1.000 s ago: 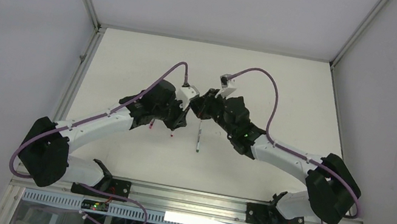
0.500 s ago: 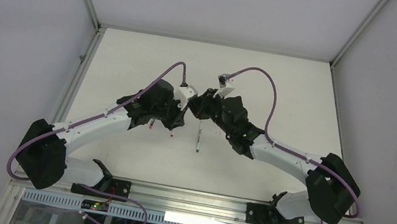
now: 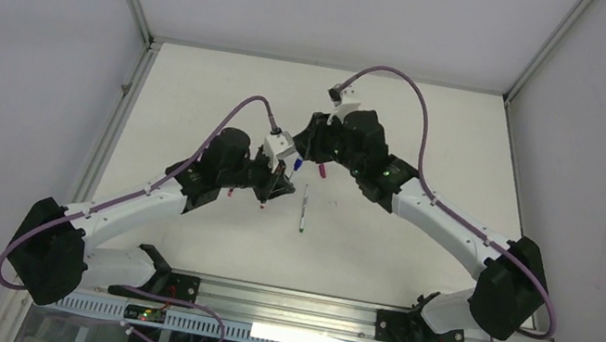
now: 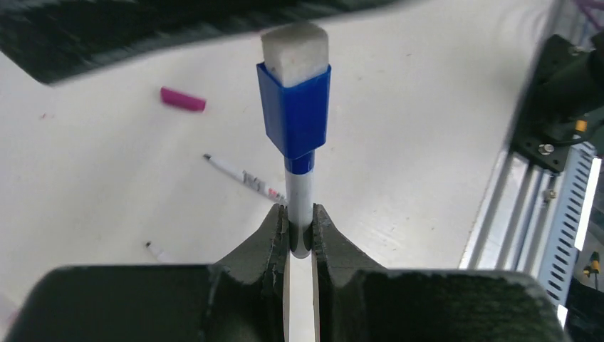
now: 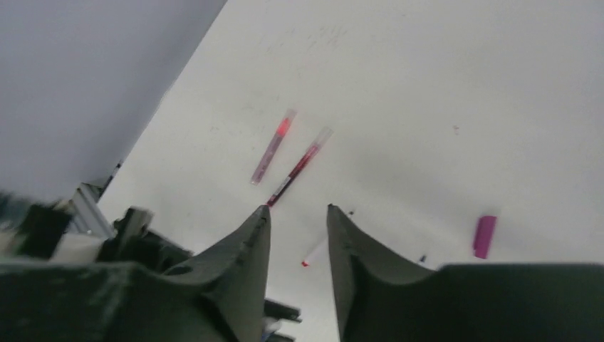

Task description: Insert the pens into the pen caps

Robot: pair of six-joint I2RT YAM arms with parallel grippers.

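While left gripper [image 4: 300,219] pinches pen [image 4: 300,196] (blue cap [image 4: 293,107] fitted), right gripper [image 5: 299,217] spread, empty.

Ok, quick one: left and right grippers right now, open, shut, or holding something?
Left gripper: shut on a pen that has a blue cap on its end.
Right gripper: open, holding nothing.
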